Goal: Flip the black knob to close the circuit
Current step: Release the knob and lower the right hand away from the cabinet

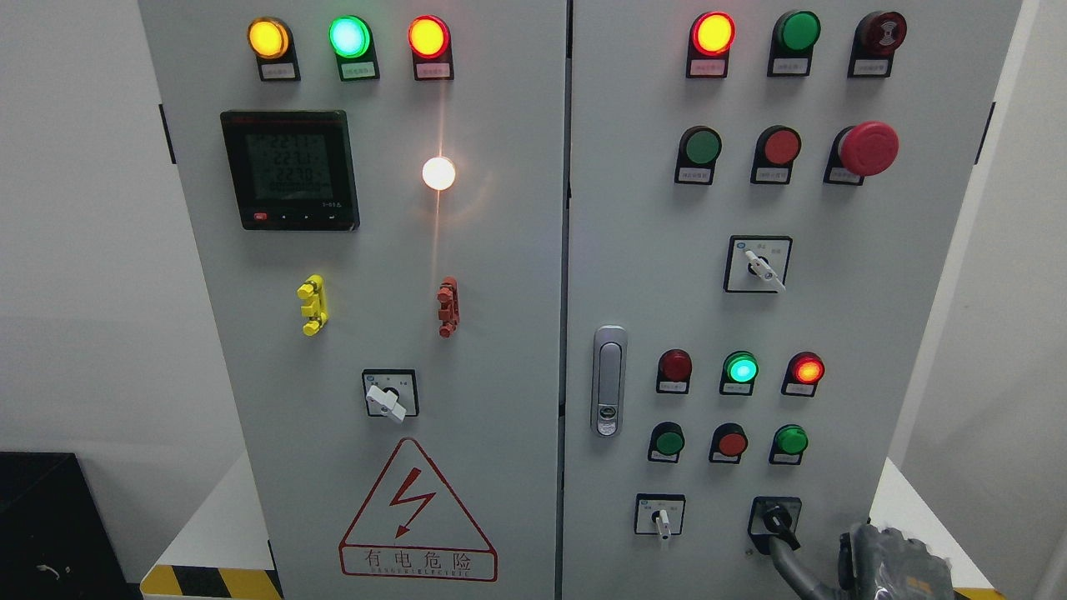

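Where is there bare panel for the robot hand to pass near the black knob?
Bare panel lies left of the black knob, between it and the white selector, and right of it up to the cabinet edge, where the right robot hand sits. Above is crowded: the row of pushbuttons.

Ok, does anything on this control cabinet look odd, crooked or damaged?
Nothing looks damaged. The one oddity is the white lamp on the left door: its glare streaks downward. Selector handles sit angled, probably just their settings. The right hand is at the black knob.
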Robot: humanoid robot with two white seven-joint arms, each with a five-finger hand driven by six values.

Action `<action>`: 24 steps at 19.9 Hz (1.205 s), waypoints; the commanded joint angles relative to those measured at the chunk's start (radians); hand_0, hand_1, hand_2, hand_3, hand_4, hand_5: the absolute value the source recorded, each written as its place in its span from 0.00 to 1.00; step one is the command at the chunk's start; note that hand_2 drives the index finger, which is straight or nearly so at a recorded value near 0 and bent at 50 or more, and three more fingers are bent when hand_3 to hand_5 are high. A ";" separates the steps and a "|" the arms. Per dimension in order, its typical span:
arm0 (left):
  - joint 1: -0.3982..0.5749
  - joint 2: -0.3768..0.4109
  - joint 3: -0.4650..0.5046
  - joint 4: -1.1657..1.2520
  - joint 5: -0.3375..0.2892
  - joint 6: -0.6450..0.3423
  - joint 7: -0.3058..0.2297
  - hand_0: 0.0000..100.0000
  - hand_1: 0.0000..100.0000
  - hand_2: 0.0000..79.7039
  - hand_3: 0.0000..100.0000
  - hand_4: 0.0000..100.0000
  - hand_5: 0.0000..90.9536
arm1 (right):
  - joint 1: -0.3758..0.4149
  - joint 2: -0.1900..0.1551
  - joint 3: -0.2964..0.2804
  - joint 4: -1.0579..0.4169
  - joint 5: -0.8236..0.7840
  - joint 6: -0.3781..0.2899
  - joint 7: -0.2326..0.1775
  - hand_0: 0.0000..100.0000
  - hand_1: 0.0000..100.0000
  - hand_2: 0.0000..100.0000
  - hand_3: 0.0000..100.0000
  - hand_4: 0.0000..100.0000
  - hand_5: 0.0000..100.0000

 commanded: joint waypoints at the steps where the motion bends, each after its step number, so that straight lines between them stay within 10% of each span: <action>1: 0.000 0.000 0.001 0.000 0.000 -0.001 0.001 0.12 0.56 0.00 0.00 0.00 0.00 | 0.013 0.013 0.036 0.021 0.000 -0.013 0.008 0.00 0.00 0.98 1.00 1.00 1.00; 14: 0.000 0.000 0.001 0.000 0.000 -0.001 0.001 0.12 0.56 0.00 0.00 0.00 0.00 | 0.092 0.017 0.044 -0.103 -0.052 -0.010 -0.022 0.00 0.00 0.97 1.00 1.00 1.00; 24: 0.000 0.000 -0.001 0.000 0.000 -0.001 -0.001 0.12 0.56 0.00 0.00 0.00 0.00 | 0.247 0.013 0.139 -0.212 -0.268 -0.003 -0.219 0.00 0.05 0.75 1.00 0.96 0.90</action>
